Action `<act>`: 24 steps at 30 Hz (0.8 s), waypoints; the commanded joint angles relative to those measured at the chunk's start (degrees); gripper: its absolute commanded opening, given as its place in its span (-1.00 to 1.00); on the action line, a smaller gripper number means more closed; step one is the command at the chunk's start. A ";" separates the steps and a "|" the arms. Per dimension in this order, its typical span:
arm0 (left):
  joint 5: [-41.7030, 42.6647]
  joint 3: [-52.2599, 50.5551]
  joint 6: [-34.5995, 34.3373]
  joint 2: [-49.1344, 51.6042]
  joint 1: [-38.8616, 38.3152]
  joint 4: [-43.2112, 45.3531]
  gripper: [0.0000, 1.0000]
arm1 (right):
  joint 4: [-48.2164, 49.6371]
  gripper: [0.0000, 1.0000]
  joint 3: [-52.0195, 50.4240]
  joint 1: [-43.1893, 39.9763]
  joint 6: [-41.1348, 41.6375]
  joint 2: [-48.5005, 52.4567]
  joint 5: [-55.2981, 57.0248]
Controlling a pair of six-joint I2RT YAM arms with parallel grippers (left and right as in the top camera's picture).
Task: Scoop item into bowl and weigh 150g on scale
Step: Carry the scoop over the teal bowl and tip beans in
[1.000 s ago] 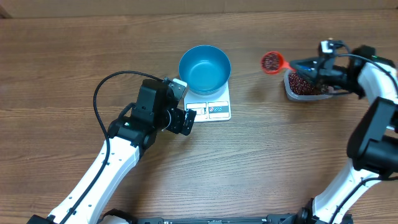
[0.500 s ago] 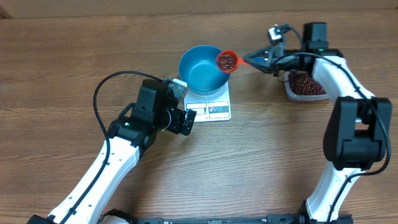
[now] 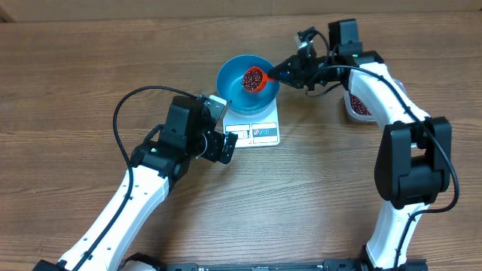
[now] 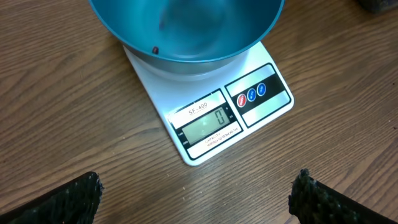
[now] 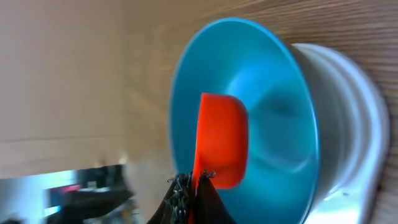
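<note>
The right gripper (image 3: 289, 71), clenched on the handle of the red scoop (image 3: 254, 78), has carried it from the rim on the tub side to above the middle of the blue bowl (image 3: 235, 96), which sits on the scale (image 3: 263, 132). The scoop is heaped with beans (image 3: 253, 77), while the bowl looks almost empty. The display (image 4: 210, 122) reads zero. Right of the scale, the clear tub (image 3: 360, 108) of beans is half hidden by the right arm (image 3: 392, 86). The left gripper (image 3: 224, 145) hangs released just left of the scale, unmoved.
</note>
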 commanded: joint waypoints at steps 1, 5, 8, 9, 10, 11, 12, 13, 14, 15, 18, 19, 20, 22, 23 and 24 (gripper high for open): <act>-0.15 -0.52 -0.55 -1.29 0.26 0.17 0.99 | -1.92 -0.92 2.75 2.60 -5.40 -4.63 13.18; -0.15 -0.52 -0.55 -1.29 0.26 0.17 0.99 | -3.87 -0.93 2.99 5.64 -9.86 -8.39 24.44; -0.15 -0.52 -0.55 -1.29 0.26 0.17 0.99 | -4.50 -0.93 2.99 8.00 -11.23 -10.23 32.13; -0.15 -0.52 -0.55 -1.29 0.26 0.17 0.99 | -4.55 -0.93 2.99 8.61 -11.39 -10.56 34.05; -0.15 -0.52 -0.55 -1.29 0.26 0.17 0.99 | -4.52 -0.92 2.99 10.03 -13.18 -11.21 36.89; -0.13 -0.52 -0.55 -1.29 0.26 0.17 0.99 | -4.50 -0.92 2.99 10.95 -14.08 -11.54 38.47; -0.15 -0.52 -0.55 -1.29 0.26 0.17 0.99 | -4.50 -0.93 2.99 11.89 -14.16 -11.74 41.11; -0.13 -0.52 -0.55 -1.29 0.26 0.17 0.99 | -4.50 -0.92 3.02 12.85 -14.16 -11.85 44.24; -0.15 -0.52 -0.55 -1.29 0.26 0.17 0.99 | -4.55 -0.93 3.02 13.55 -14.16 -11.87 46.27; -0.15 -0.52 -0.55 -1.29 0.26 0.17 0.99 | -4.68 -0.93 3.02 14.38 -14.27 -11.87 48.41; -0.15 -0.52 -0.55 -1.29 0.26 0.17 0.99 | -5.07 -0.93 3.02 16.83 -16.83 -11.87 52.63; -0.13 -0.52 -0.55 -1.29 0.26 0.17 0.99 | -5.20 -0.93 3.02 17.53 -16.92 -11.93 54.62; -0.13 -0.52 -0.52 -1.29 0.26 0.17 0.99 | -5.35 -0.93 3.02 18.23 -16.92 -11.96 56.98; -0.15 -0.52 -0.55 -1.29 0.26 0.17 0.99 | -5.68 -0.93 3.02 19.87 -16.92 -12.09 62.40; -0.15 -0.52 -0.55 -1.29 0.26 0.17 0.99 | -6.03 -0.93 3.06 21.03 -16.94 -12.20 66.05; -0.15 -0.52 -0.55 -1.29 0.26 0.17 0.99 | -6.19 -0.93 3.08 21.59 -16.94 -12.28 67.60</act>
